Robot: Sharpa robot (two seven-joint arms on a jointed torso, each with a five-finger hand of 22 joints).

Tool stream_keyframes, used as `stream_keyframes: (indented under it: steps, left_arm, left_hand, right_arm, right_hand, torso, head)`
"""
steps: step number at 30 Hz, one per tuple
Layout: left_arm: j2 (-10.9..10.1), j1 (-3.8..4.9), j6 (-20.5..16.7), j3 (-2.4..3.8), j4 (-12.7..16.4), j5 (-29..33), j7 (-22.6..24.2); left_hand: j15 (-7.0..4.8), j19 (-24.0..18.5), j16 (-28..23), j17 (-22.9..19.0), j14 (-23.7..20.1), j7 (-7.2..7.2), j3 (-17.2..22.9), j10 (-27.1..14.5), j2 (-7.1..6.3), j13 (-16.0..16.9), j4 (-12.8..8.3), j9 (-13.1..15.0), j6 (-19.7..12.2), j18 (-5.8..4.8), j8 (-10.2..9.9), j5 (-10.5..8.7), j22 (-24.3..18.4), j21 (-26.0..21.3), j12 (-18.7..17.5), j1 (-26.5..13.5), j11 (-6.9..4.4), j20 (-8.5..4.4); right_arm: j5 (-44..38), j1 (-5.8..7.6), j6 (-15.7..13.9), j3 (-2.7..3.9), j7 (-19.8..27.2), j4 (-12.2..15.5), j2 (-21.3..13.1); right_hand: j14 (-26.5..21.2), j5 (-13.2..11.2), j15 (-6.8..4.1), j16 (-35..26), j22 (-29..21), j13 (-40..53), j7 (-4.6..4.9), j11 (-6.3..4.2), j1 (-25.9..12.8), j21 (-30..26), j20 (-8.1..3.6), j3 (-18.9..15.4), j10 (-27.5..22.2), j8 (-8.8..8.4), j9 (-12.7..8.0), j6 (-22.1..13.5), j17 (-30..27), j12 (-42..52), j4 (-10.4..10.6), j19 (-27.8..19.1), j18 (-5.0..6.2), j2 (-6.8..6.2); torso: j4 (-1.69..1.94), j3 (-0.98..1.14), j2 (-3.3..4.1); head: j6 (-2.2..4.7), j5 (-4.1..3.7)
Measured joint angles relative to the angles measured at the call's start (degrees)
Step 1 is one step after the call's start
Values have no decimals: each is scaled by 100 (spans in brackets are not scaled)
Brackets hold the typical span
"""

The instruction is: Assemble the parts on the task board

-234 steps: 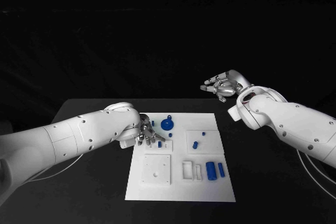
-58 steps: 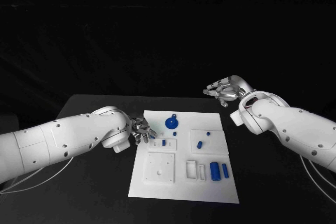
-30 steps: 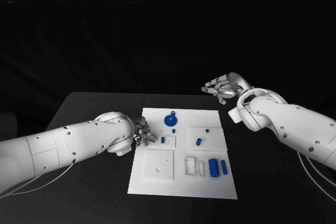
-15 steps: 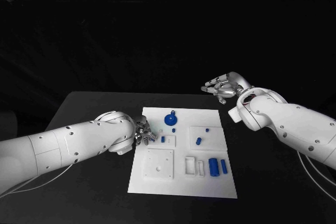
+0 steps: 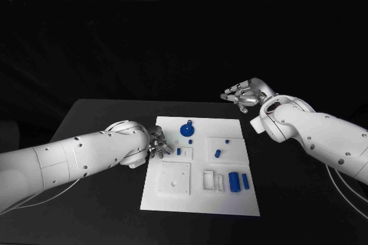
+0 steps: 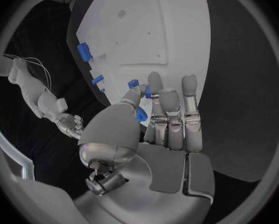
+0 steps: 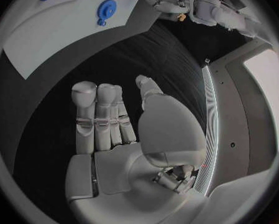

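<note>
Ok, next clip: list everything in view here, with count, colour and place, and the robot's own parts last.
table: one, black, under everything.
task board: one, white plate, middle of the table.
round part: one, blue, far end of the board.
raised blocks: several, white, across the board's middle and near half.
small parts: a few, blue, on the blocks in the middle row.
long parts: two, blue, side by side, near right of the board.
held part: one, blue, small, pinched in the left hand's fingers.
left hand: one, silver, at the board's left edge, holding that part.
right hand: one, silver, raised beyond the table's far right, holding nothing, fingers loosely apart.
</note>
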Motion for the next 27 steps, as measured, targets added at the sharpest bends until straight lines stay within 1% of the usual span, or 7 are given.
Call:
stream_keyframes:
  steps: [9, 19, 27]
  left_arm:
    - [0, 0, 54, 1, -1, -5, -13]
    - [4, -1, 84, 2, -24, -15, -20]
    - [29, -3, 114, 2, -63, -25, -22]
  left_hand:
    - [0, 0, 0, -1, 0, 2, 0, 0, 0, 0, 0, 2, 2, 0, -8, -1, 1, 0, 0, 0, 0, 0]
    - [0, 0, 0, 4, 0, 3, -15, 0, 0, 0, -16, 2, 3, 0, -12, 0, 0, 0, 0, 0, 0, 0]
    - [0, 0, 0, 3, 0, 12, -15, 0, 0, 0, -16, 1, 12, 0, -14, 23, 0, 0, -22, 1, 0, 0]
  right_arm:
    - [0, -1, 5, -1, -1, -2, 0]
    - [1, -3, 9, 1, -1, -6, 7]
    - [1, -6, 13, 0, -1, -9, 10]
  right_hand:
    - [0, 0, 0, 0, -1, 0, 0, 0, 0, 0, 0, 24, 0, 0, 0, 0, 0, 0, -24, 0, 0, 0]
    - [0, 0, 0, 0, -1, 0, 0, 0, 0, 0, 0, 24, 0, 0, 0, 0, 0, 0, -24, 0, 0, 0]
    - [0, 0, 0, 0, -1, 0, 0, 0, 0, 0, 0, 24, 0, 0, 0, 0, 0, 0, -24, 0, 0, 0]
  torso:
    - [4, -8, -3]
    - [-3, -7, -3]
    - [-3, -4, -2]
  head:
    - [-14, 4]
    - [-9, 14]
    - [-12, 7]
